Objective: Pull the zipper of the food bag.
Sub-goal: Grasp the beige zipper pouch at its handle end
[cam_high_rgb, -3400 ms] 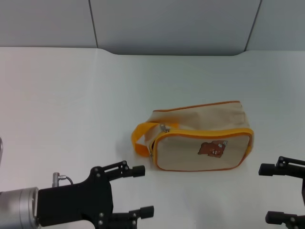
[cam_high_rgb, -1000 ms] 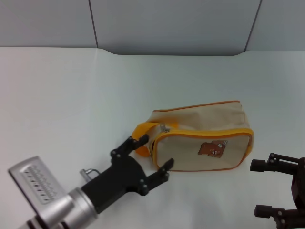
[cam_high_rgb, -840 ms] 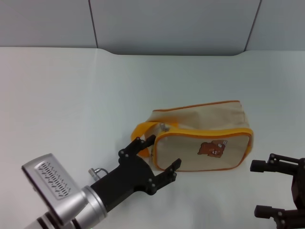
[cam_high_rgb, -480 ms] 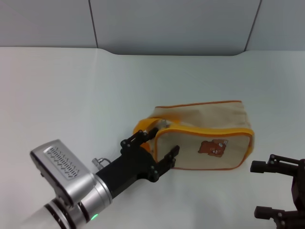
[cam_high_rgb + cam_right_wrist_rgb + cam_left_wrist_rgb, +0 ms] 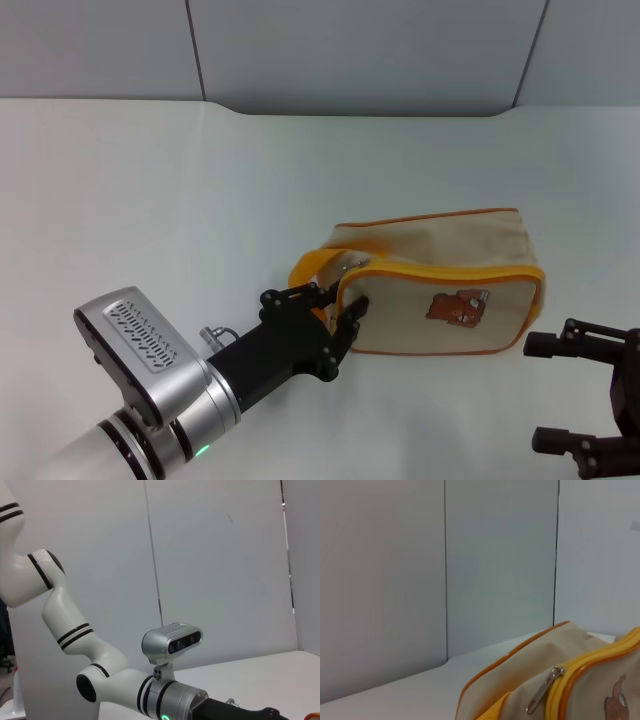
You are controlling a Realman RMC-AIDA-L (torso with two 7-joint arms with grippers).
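The food bag point(image 5: 440, 290) is a beige pouch with orange piping and a brown bear print, lying on the white table point(image 5: 200, 180). Its orange loop strap point(image 5: 305, 268) is at its left end. The zipper's silver pull tab point(image 5: 349, 266) hangs by the strap and shows close up in the left wrist view point(image 5: 545, 690), next to the bag point(image 5: 530, 655). My left gripper point(image 5: 328, 302) is closing, with its fingers on either side of the bag's left end at the strap. My right gripper point(image 5: 548, 392) is open and empty, apart from the bag, at the front right.
Grey wall panels point(image 5: 360, 50) stand behind the table's far edge. The right wrist view shows my left arm point(image 5: 100, 690) with its camera block point(image 5: 172, 642) reaching across the table.
My left gripper has come forward from the front left onto the bag's left end. The bag has slid a little to the right. The right gripper has stayed put over the last second.
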